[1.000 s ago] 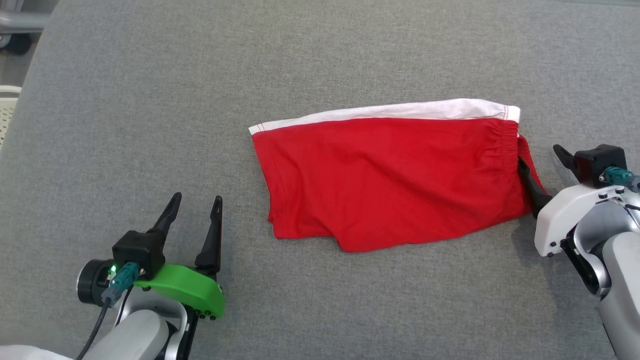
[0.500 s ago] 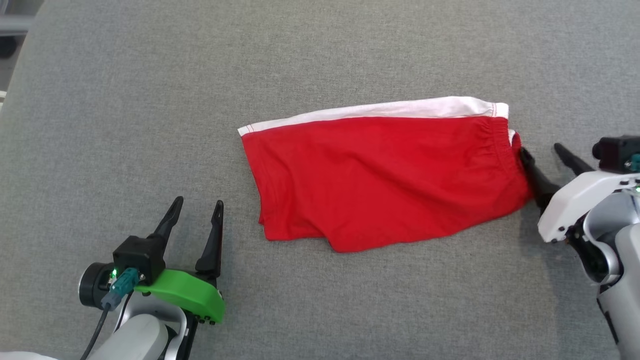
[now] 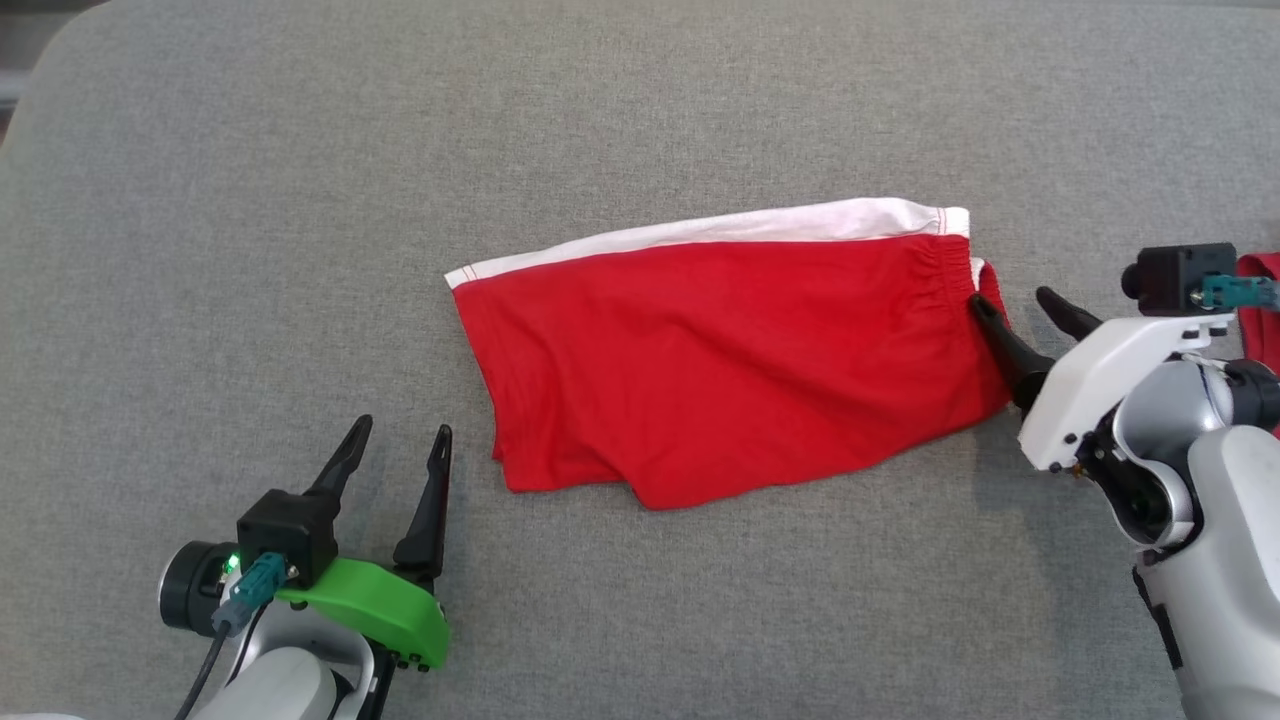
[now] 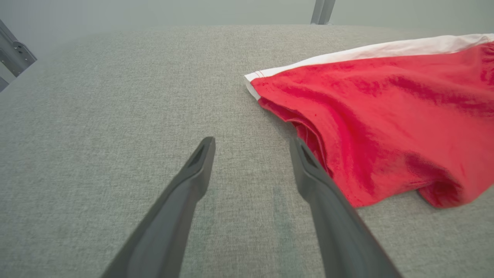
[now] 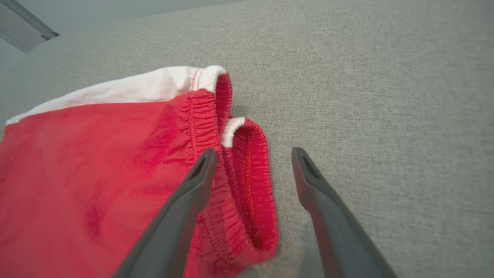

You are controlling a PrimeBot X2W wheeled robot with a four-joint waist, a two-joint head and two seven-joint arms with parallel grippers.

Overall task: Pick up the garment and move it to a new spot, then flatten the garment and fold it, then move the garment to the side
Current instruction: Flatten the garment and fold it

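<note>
Nearest, lower left: left gripper, spread wide, empty, near the leg hems. Beyond it, midway across the grey padded surface: red shorts, lying flat. Probably light, limp, quick to sag and slide; best pinched at the thick gathered waistband. At that end: right gripper, wide, straddling the waistband, clamping nothing. Long axis left to right, waistband rightward, white stripe farthest.

A: What lies underneath everything?
B: A grey woven surface, its far left corner rounded.
A: And past it?
B: A metal post, a bracket, a rail.
</note>
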